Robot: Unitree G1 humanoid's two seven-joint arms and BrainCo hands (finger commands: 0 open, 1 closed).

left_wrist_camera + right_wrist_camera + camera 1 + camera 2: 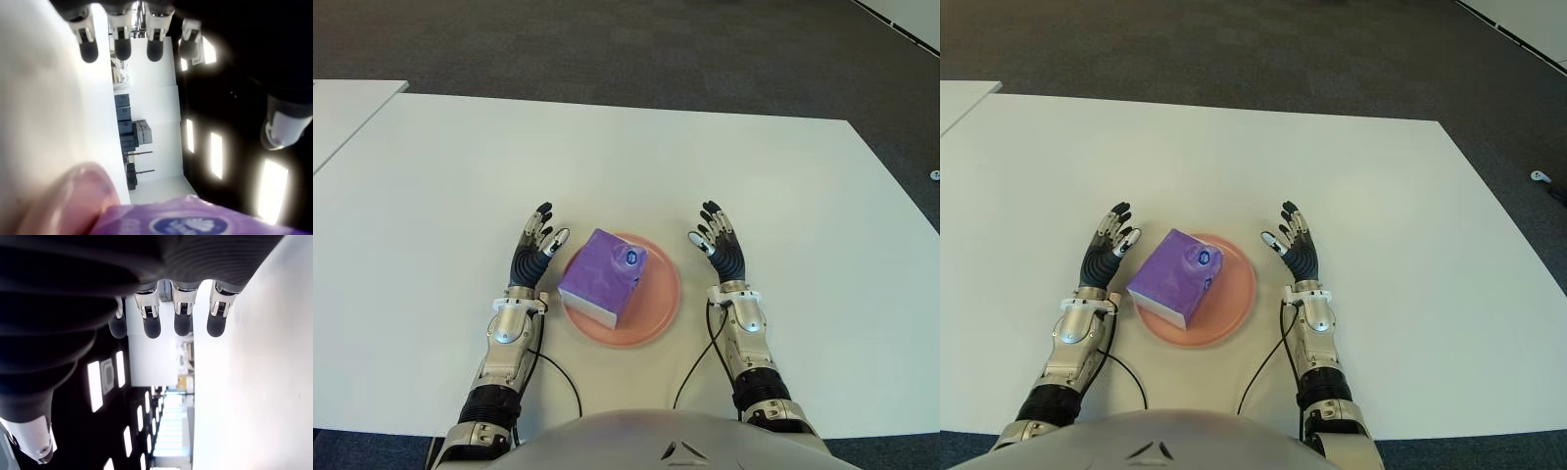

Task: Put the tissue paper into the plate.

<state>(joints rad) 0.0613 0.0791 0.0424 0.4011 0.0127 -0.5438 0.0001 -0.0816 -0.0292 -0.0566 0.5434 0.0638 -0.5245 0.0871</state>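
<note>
A purple tissue pack (603, 276) lies in the pink plate (662, 309) on the white table (626, 176), its near-left corner reaching over the rim. My left hand (536, 247) is just left of the plate with fingers spread and nothing in it. My right hand (715, 237) is just right of the plate, also spread and holding nothing. The left wrist view shows the pack (195, 218) and plate rim (78, 200) close by its straight fingers (122, 46). The right wrist view shows its own extended fingers (181, 323), the table top and the room.
A second white table (342, 113) stands at the far left. Dark carpet (607, 49) lies beyond the far table edge. A small white object (934, 175) sits on the floor at the right.
</note>
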